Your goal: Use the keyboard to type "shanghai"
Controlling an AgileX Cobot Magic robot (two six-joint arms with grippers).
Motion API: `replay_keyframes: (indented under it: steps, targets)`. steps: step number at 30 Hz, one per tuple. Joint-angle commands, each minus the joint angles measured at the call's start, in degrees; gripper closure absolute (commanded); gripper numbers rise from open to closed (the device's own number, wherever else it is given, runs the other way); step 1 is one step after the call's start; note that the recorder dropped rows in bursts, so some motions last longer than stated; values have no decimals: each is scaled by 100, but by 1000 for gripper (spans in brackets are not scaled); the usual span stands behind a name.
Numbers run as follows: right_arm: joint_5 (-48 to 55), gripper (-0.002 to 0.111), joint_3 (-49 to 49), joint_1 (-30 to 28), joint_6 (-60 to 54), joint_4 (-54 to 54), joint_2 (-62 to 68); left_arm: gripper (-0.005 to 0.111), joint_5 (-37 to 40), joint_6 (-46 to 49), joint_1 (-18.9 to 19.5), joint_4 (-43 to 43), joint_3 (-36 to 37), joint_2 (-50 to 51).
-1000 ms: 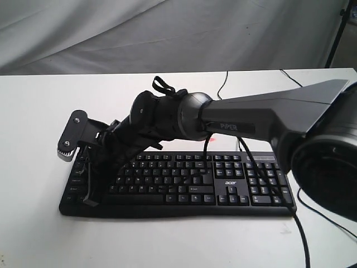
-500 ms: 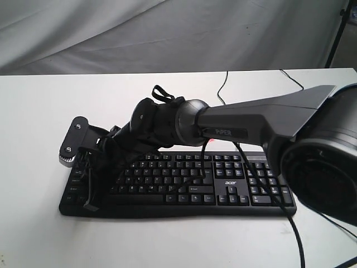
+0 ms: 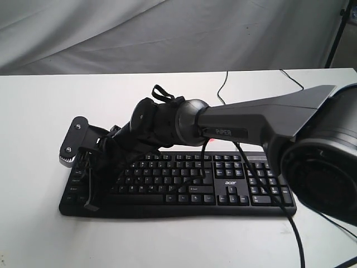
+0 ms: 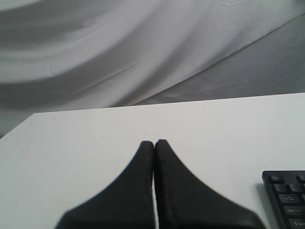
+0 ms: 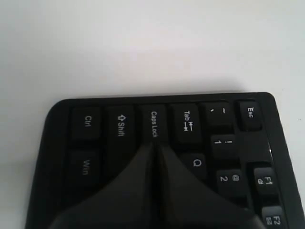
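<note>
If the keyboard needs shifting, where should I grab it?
Probably the number-pad end of the keyboard, pinched across its thin edge from the exterior view's right: it lies flat and low, and the right gripper sits over the Caps Lock end.

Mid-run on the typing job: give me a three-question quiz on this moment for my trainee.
1. True or false: the right end effector is shut.
2. In the right wrist view, which key label sits just past its tips? A) Esc B) Caps Lock C) Ctrl
3. In the left wrist view, what lies just past the tips of the left end effector: the keyboard or the table?
Key: 1 true; 2 B; 3 the table.
</note>
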Motion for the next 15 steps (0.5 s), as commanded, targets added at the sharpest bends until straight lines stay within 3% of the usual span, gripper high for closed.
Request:
replay_keyframes:
  steps: [1,15]
  targets:
    - [-21,108,-32,-25,-51,-62,76,106,-17,-16,-22,-3,29,18]
    - [259,108,-32,-86,-51,-259,-413,106,-17,-16,-22,-3,29,18]
